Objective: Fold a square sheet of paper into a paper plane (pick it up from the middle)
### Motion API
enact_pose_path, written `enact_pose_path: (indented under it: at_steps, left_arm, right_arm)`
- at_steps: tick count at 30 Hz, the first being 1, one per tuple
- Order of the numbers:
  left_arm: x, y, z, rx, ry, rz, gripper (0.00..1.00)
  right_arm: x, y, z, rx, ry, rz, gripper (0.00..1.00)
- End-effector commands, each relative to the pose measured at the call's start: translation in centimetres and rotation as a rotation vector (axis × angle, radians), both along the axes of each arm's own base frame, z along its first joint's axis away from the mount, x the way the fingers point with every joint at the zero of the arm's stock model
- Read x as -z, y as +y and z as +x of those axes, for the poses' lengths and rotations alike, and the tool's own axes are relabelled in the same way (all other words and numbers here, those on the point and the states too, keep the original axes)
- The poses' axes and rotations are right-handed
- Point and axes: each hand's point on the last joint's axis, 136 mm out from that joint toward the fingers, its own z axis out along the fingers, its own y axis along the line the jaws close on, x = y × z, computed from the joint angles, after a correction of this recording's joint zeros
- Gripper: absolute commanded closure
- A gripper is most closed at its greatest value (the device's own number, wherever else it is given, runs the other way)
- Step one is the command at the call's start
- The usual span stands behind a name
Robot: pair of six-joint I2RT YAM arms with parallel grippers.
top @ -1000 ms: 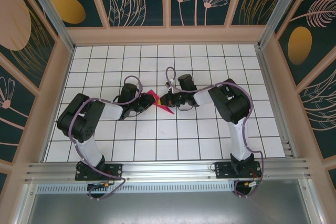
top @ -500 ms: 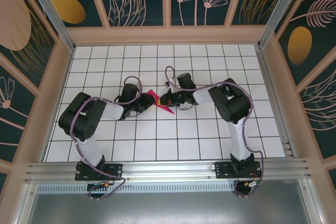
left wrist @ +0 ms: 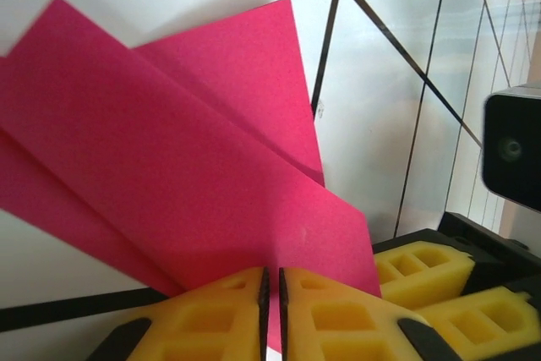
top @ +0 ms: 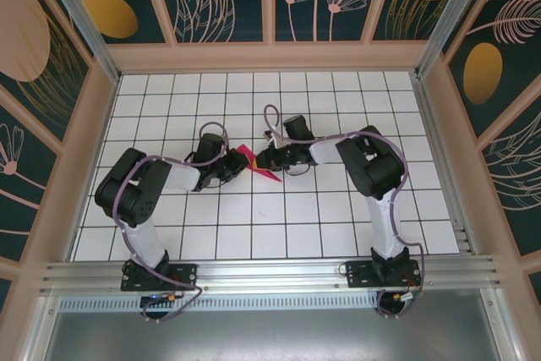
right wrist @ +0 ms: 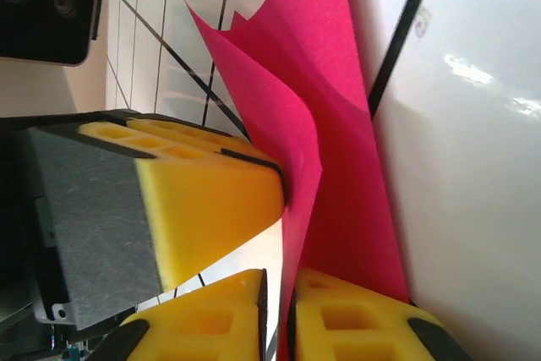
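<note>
Mid-fold near the middle of the table (top: 338, 209), the left end effector (top: 228, 166) is pressing on the creased square sheet of paper (top: 247, 158) from 9 o'clock and the right end effector (top: 270, 161) is pinching it from 3 o'clock, and the next move probably needs a gentle, flat press.

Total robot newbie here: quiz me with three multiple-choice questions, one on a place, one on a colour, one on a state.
1. Where is the folded magenta-pink paper sheet? A) between the left gripper and right gripper B) far right corner C) inside a box
2. The gripper pads are: A) blue B) yellow C) green
3. The left gripper is: A) wide open B) nearly shut on top of the paper C) holding a cup
Answers: 1A, it sits between both arm tips; 2B, yellow foam shows; 3B, its fingertips rest on the paper.
</note>
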Motion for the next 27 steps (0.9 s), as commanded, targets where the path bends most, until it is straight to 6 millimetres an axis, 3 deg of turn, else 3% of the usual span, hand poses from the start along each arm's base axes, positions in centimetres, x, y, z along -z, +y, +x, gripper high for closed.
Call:
enact_pose_path:
  at_steps: [1, 9, 17, 27]
  left_arm:
    - [3.5, 1.7, -0.8, -0.059, 0.102, 0.107, 0.85]
    - [4.3, 2.1, -1.0, -0.07, 0.137, 0.13, 0.86]
    - [4.6, 2.1, -1.1, -0.067, 0.155, 0.137, 0.86]
    - [4.5, 2.0, -1.0, -0.06, 0.159, 0.143, 0.86]
  right_arm:
    - [-1.2, -0.6, 0.1, -0.012, -0.047, -0.017, 0.77]
    - [-3.0, -1.9, 0.3, -0.002, -0.154, -0.02, 0.64]
    - [-1.9, -3.1, -0.6, -0.062, -0.235, -0.095, 0.62]
    - [-1.3, -1.5, -1.5, -0.178, -0.316, -0.11, 0.65]
